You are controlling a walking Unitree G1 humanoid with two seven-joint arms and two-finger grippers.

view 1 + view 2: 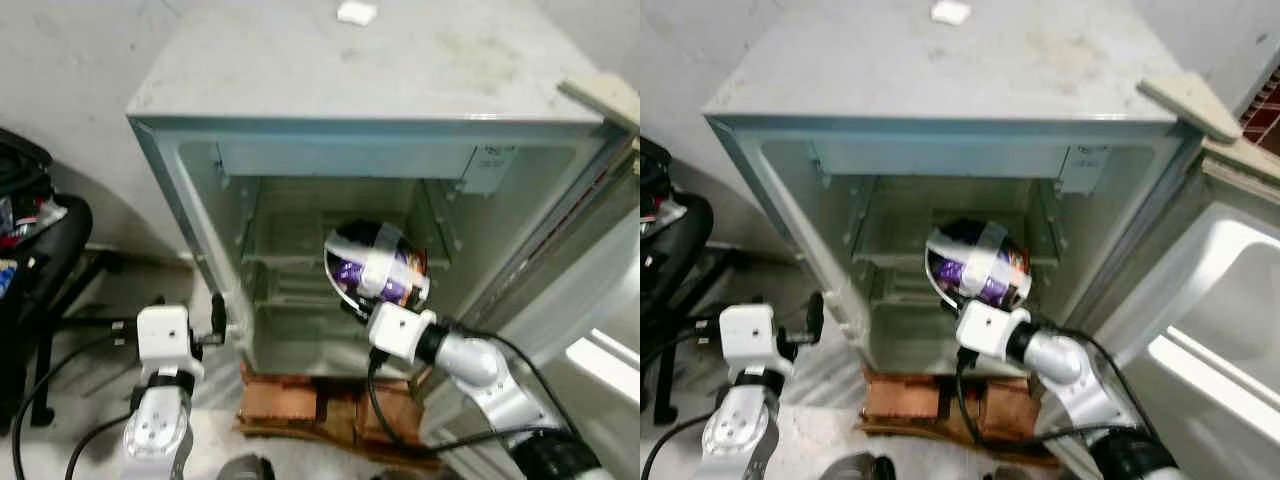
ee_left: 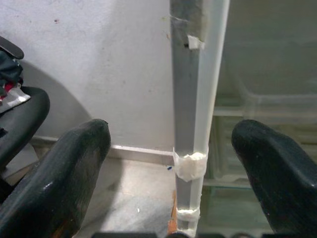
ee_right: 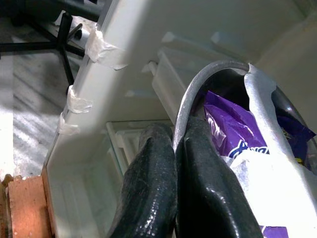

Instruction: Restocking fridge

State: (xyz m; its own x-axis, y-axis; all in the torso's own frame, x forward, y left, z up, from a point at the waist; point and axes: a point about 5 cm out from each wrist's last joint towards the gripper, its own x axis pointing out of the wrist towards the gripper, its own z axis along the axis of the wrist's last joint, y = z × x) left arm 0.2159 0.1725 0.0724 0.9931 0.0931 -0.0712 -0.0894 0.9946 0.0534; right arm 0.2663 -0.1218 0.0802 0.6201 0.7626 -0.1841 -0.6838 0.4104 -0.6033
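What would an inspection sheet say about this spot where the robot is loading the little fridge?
Surface: the fridge stands on bricks, door swung open to the robot's right; glass shelves look bare.
Job's things: a metal bowl with white tape and purple packets, held at the fridge opening.
Clutter: a small white object on the fridge top.
Grippers: the right gripper is pinched on the bowl's rim; the left gripper is open, in front of the fridge's left front edge.
Cables: black cables trail from the right arm; more lie on the floor.
Surroundings: a black chair on the robot's left; pale wall.
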